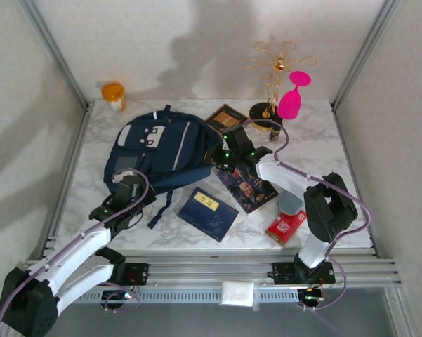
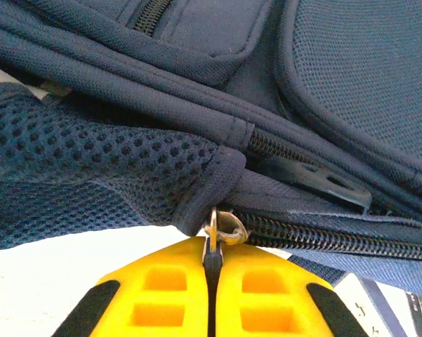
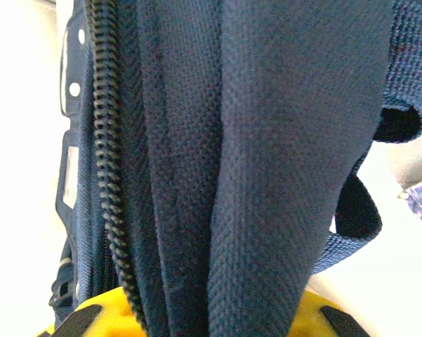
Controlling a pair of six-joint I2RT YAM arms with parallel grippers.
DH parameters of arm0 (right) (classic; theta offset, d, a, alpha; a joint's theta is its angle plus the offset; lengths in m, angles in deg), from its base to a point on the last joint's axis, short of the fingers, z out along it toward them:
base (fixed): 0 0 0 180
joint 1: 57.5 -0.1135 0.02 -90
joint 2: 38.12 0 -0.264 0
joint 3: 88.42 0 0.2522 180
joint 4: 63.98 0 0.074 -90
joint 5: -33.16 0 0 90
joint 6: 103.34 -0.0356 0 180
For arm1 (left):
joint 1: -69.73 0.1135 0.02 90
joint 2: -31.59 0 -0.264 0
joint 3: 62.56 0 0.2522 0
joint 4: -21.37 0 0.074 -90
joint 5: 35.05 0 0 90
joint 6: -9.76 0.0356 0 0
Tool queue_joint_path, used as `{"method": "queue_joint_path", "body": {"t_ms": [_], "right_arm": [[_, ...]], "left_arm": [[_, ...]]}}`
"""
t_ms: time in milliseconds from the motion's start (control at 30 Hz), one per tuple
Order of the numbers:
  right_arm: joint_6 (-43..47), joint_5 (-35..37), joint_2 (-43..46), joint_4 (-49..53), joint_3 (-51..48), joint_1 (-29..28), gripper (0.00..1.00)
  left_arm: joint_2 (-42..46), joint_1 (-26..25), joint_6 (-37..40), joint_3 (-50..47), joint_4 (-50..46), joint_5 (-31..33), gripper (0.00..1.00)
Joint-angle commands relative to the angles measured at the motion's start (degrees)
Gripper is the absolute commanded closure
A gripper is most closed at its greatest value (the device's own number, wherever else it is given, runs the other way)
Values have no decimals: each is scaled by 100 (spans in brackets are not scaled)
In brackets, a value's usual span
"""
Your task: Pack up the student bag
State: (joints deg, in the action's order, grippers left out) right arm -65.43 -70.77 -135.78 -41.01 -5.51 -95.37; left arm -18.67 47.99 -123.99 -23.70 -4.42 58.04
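You've got matt woven cloth on the student bag point(image 1: 165, 144), open rough mesh point(image 2: 77, 161) just above the left pincer point(image 2: 212, 246) (its fingers point(image 2: 161, 295) are glossy yellow plastic), a shiny metal zip ring point(image 2: 226, 228) at its tips, and a smooth marbled desk point(image 1: 316, 140).

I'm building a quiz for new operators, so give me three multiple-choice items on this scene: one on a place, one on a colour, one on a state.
1. Where does the orange jar stand?
A. at the back left edge of the table
B. on the student bag
C. at the front right corner

2. What colour is the goblet?
A. green
B. pink
C. white

3. The left gripper is:
A. open over the jar
B. open beside the goblet
C. shut on the student bag's zipper ring

Answers: 1 A, the top view shows it behind the bag, at the left; 2 B, it is bright pink; 3 C, its yellow fingers meet on the metal ring.
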Motion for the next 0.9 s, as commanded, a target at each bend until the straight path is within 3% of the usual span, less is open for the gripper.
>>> {"method": "queue_joint_path", "body": {"t_ms": [0,267,333,533,667,767,867], "right_arm": [[-169,290,299,-444,-253,-129,91],[-1162,646,-205,-1439,-290,-1327,84],[-1318,782,-506,-1485,0,-1547,71],[-1349,853,-925,-1613,474,-1924,49],[-1034,980,-576,-1450,256,-1992,32],[-820,1045,-112,-1241,-200,-1997,24],[-515,999,355,-1033,-598,-1997,17]], "left_arm": [[-190,359,46,-102,193,89,100],[-1233,1231,695,439,753,-76,100],[-1488,1453,786,587,752,-11,100],[-1715,1896,918,875,560,162,99],[-1325,2125,1008,783,359,157,64],[-1017,2165,1060,757,119,0,50],[-832,2165,944,761,-316,-175,43]]}}
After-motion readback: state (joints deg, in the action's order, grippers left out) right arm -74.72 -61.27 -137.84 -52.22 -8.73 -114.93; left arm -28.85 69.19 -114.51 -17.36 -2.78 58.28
